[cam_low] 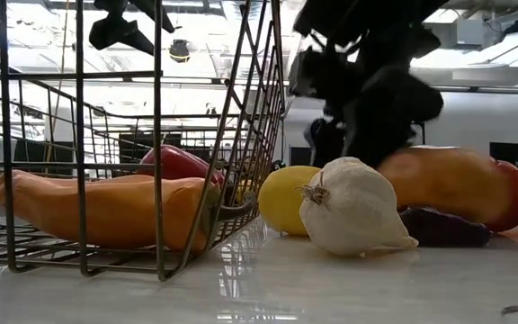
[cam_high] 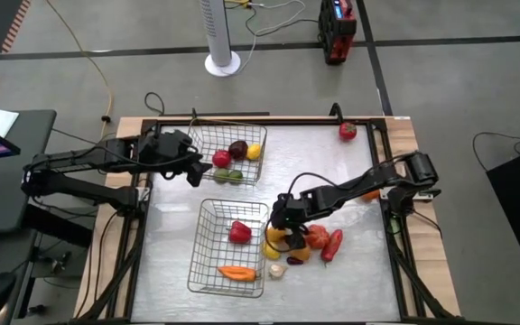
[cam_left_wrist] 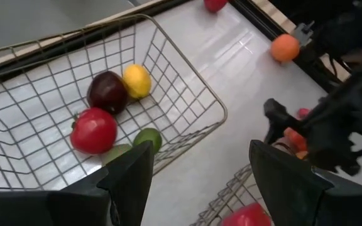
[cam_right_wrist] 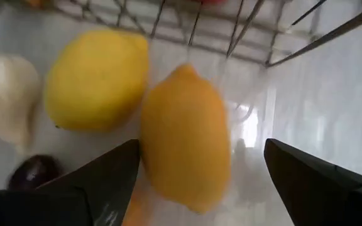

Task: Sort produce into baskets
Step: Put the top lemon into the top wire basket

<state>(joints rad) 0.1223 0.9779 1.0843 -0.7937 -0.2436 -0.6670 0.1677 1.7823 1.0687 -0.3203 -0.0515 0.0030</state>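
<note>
Loose produce lies in a pile [cam_high: 303,244] right of the near basket [cam_high: 208,271]: two lemons, a garlic [cam_low: 353,207], a dark plum [cam_right_wrist: 33,172] and red and orange pieces. My right gripper [cam_high: 283,217] hangs open over the pile's left end. Its fingers stand on either side of one lemon [cam_right_wrist: 184,138], and the second lemon [cam_right_wrist: 96,81] lies beside it. The near basket holds a red pepper [cam_high: 240,232] and an orange pepper [cam_high: 236,272]. The far basket [cam_high: 208,137] holds a tomato [cam_left_wrist: 94,130], a plum [cam_left_wrist: 107,91], a lemon [cam_left_wrist: 137,80] and green pieces [cam_left_wrist: 146,139]. My left gripper [cam_left_wrist: 206,182] is open and empty at that basket's near left corner. My right gripper has the lemon between its open fingers, coming from above. One fingertip [cam_right_wrist: 127,157] stands right at the lemon's side [cam_right_wrist: 149,144], and I cannot tell whether it touches. The other finger [cam_right_wrist: 294,163] is apart from it.
A red piece [cam_high: 348,131] lies in the table's far right corner. An orange [cam_left_wrist: 285,47] lies by the right edge near my right arm. The near basket's wire wall [cam_low: 250,135] stands close to the left of the pile. There is bare tabletop [cam_high: 332,162] between the far basket and the right arm.
</note>
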